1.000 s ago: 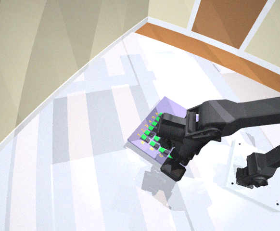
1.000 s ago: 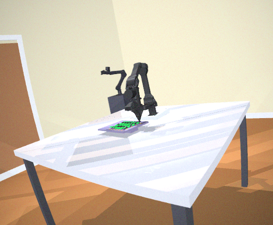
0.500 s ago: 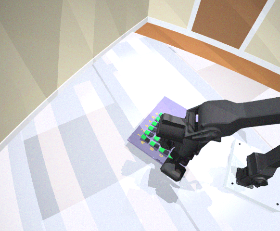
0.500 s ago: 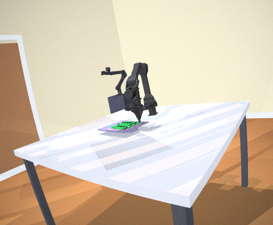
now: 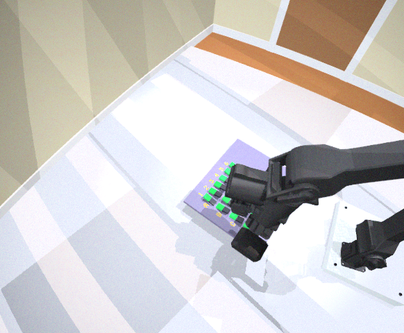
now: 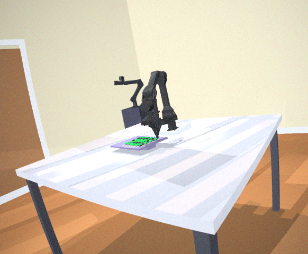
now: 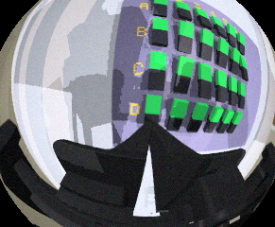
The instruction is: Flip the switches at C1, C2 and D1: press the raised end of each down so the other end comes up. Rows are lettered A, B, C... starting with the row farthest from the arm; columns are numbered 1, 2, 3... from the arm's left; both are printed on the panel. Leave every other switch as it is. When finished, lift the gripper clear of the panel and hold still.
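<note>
The gripper (image 7: 148,128) has its fingers pressed together into one point, pinching nothing, and that point sits at the near end of the D1 switch (image 7: 152,105), at the panel's (image 5: 244,151) near-left corner as the wrist view shows it; whether it touches cannot be told. C1 (image 7: 156,70) lies one row farther, C2 (image 7: 185,75) just right of it. Rows A to D and six columns of green-and-black switches fill the lilac panel, with a thin bare margin along its edges. In the exterior view the panel lies flat toward the far side of the table (image 6: 175,174), the arm (image 6: 155,101) bent steeply down over its far right end. Wide table surface spreads on the side away from the arm; the base plate (image 5: 333,247) lies near the panel behind the gripper
</note>
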Robot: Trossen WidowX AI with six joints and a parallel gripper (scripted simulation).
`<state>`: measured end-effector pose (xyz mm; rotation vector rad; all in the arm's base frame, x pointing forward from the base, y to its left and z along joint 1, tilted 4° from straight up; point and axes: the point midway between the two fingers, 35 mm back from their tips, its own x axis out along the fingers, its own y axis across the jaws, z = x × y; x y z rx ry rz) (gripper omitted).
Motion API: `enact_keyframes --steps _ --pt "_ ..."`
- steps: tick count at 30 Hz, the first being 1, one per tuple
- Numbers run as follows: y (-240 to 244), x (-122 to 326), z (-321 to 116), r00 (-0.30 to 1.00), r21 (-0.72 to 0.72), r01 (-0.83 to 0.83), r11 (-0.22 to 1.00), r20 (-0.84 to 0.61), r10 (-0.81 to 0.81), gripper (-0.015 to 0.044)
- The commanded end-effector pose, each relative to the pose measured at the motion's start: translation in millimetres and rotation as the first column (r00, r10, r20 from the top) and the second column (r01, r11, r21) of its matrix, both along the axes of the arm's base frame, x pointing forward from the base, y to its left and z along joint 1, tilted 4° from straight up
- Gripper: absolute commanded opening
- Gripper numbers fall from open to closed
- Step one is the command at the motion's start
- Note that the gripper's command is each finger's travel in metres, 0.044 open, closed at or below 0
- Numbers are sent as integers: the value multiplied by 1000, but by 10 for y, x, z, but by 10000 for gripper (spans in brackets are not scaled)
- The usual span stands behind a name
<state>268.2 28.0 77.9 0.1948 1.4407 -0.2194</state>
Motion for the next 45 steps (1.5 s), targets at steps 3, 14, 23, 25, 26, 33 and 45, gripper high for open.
enact_keyframes --steps 3,14,23,25,26,33,45 --pt "-7 4 -12 1000 -3 3 1000 1 -3 0" --pt "-7 5 -27 1000 -3 3 1000 1 -3 0" --pt "-8 7 -39 1000 -3 3 1000 1 -3 0" --pt "-8 7 -41 1000 -3 3 1000 1 -3 0" --pt "-8 7 -43 1000 -3 3 1000 1 -3 0" --pt "1 8 41 1000 0 1 1000 -3 -1 0" --pt "-62 20 622 1000 3 4 1000 -23 -4 0"
